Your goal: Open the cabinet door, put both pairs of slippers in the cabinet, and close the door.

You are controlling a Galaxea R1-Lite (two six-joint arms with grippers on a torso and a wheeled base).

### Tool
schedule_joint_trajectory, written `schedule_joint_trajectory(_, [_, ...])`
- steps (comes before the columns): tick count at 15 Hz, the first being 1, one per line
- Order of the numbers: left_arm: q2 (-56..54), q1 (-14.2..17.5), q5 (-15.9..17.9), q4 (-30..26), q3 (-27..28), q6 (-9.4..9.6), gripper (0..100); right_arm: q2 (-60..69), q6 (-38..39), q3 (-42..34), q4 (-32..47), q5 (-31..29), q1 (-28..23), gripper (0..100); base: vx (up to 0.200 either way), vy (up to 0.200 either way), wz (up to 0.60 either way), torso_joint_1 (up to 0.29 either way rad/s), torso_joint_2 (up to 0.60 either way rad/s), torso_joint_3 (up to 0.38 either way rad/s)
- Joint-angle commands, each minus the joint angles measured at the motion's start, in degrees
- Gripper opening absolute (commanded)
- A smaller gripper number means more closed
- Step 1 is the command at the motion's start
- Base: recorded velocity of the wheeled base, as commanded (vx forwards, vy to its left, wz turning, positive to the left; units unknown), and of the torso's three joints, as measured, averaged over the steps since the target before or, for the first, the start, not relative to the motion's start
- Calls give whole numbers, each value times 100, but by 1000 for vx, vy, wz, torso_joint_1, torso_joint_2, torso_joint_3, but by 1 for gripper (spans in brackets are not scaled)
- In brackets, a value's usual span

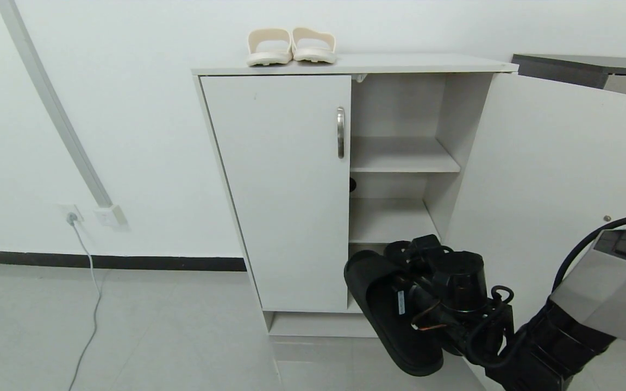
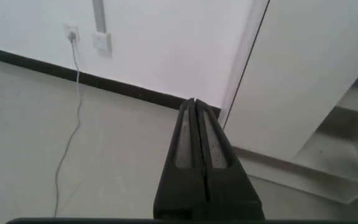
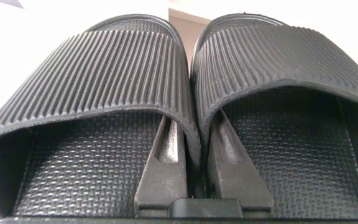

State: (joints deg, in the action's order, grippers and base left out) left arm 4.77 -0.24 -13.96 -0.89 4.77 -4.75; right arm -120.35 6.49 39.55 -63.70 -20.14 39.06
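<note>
The white cabinet (image 1: 275, 190) stands against the wall, its left door shut and its right door (image 1: 552, 179) swung wide open. Bare shelves (image 1: 400, 157) show inside. A pair of beige slippers (image 1: 291, 46) rests on the cabinet top. My right gripper (image 3: 194, 163) is shut on the pair of black slippers (image 1: 389, 312), one finger under each strap, pinching their inner sides together. It holds them low, in front of the open compartment's bottom. The black slippers (image 3: 135, 81) hang side by side. My left gripper (image 2: 194, 140) is shut on nothing, above the floor left of the cabinet.
A metal handle (image 1: 340, 133) sits on the shut left door. A wall socket (image 1: 71, 217) has a cable trailing down onto the tiled floor at the left. A grey unit (image 1: 590, 68) stands behind the open door. There is open floor in front of the cabinet's left side.
</note>
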Motion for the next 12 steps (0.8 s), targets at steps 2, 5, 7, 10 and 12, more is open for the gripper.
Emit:
schedule_joint_trajectory(2, [-477, 42, 745, 318, -477, 194, 0, 11, 2, 0, -11, 1, 5, 0, 0, 0, 0, 0, 0, 0])
schedule_joint_trajectory(5, [-477, 42, 1501, 80, -477, 546, 0, 2, 2, 18, -11, 1, 5, 0, 0, 0, 0, 0, 0, 0])
schedule_joint_trajectory(7, [-477, 42, 1519, 80, -477, 555, 0, 11, 2, 62, -11, -8, 5, 0, 0, 0, 0, 0, 0, 0])
schedule_joint_trajectory(10, [-477, 42, 1519, 80, -477, 493, 0, -138, 11, 554, 226, -561, 14, 0, 0, 0, 0, 0, 0, 0])
schedule_joint_trajectory(12, [-477, 42, 1528, 80, -477, 484, 0, -261, 248, 1319, 824, -1493, 23, 0, 0, 0, 0, 0, 0, 0])
